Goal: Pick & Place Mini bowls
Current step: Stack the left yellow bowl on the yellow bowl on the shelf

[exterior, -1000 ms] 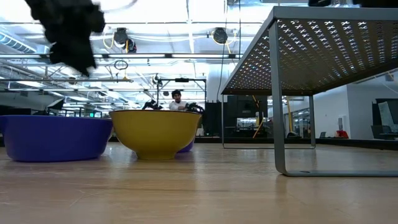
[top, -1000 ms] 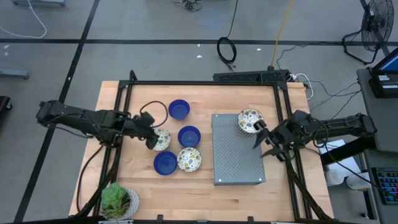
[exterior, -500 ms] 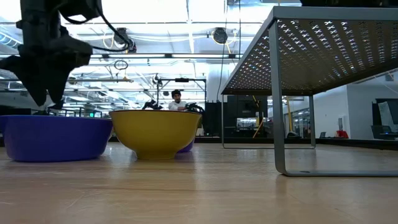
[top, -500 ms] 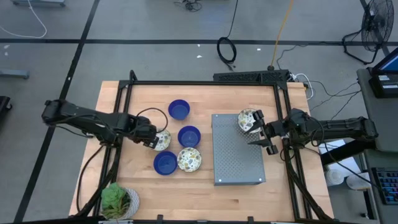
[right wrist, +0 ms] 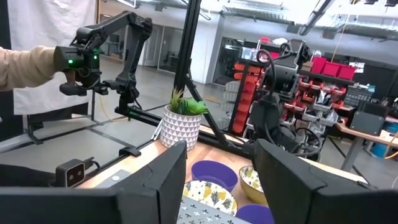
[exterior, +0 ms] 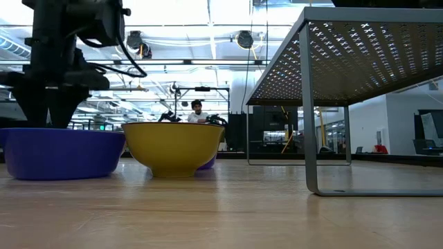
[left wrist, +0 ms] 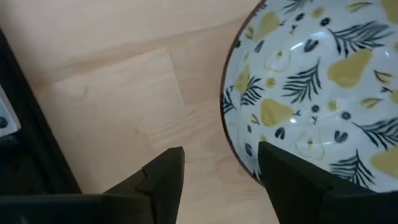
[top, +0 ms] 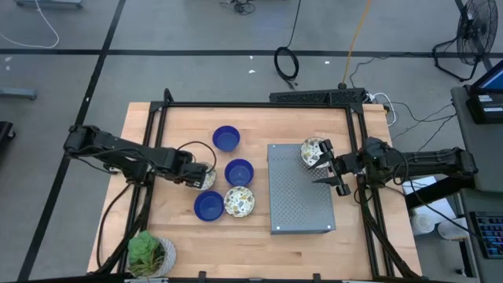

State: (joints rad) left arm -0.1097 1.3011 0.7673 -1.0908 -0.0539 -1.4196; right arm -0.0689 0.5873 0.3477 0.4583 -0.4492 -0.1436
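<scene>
Wooden table (top: 259, 236) holds a grey metal rack with small holes (top: 299, 196); beside the rack sit three shiny blue mini bowls (top: 226, 139) and two cream flowery mini bowls (top: 239, 202); one more cream flowery bowl (top: 313, 151) sits on the rack's corner. Left gripper (top: 198, 177) has its fingers spread around one flowery bowl's rim (left wrist: 311, 87); right gripper (top: 328, 165) is spread wide beside the rack bowl.
</scene>
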